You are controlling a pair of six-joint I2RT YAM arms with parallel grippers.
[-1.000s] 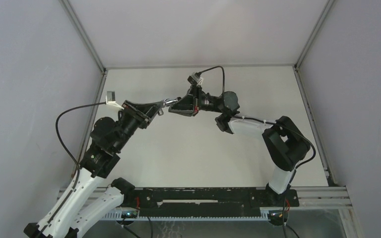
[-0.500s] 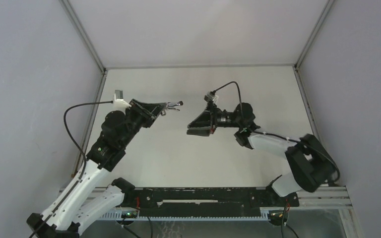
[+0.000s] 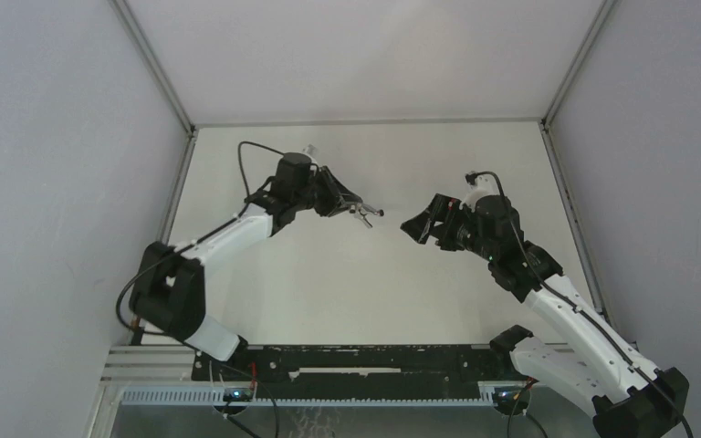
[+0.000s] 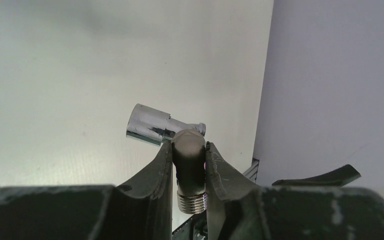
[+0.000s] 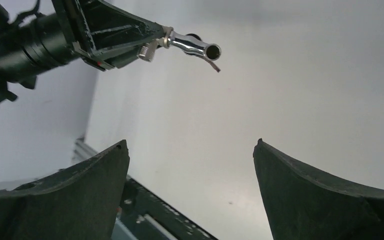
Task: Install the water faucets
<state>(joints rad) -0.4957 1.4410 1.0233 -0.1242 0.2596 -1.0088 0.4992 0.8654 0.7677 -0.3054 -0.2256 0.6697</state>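
My left gripper point(image 3: 358, 210) is shut on a small shiny silver water faucet point(image 3: 371, 213), held up over the middle of the table. In the left wrist view the fingers point(image 4: 162, 165) pinch its bent body point(image 4: 190, 160). Its threaded end points back toward the wrist, and a chrome cylinder point(image 4: 150, 125) juts past the fingertips. My right gripper point(image 3: 420, 228) is a short way to the right, apart from the faucet, wide open with nothing between its fingers point(image 5: 100, 175). The right wrist view shows the left gripper point(image 5: 162, 39) with the faucet point(image 5: 195, 46) at upper left.
The pale table top point(image 3: 365, 283) is boxed in by grey walls on the left point(image 3: 55, 182) and right point(image 3: 657, 182), with metal frame posts at the back corners. A black rail point(image 3: 365, 360) with the arm bases runs along the near edge.
The grippers met at the faucet a second ago. The right gripper has opened wide and drawn back to the right. The left arm has swung right, still carrying the faucet.
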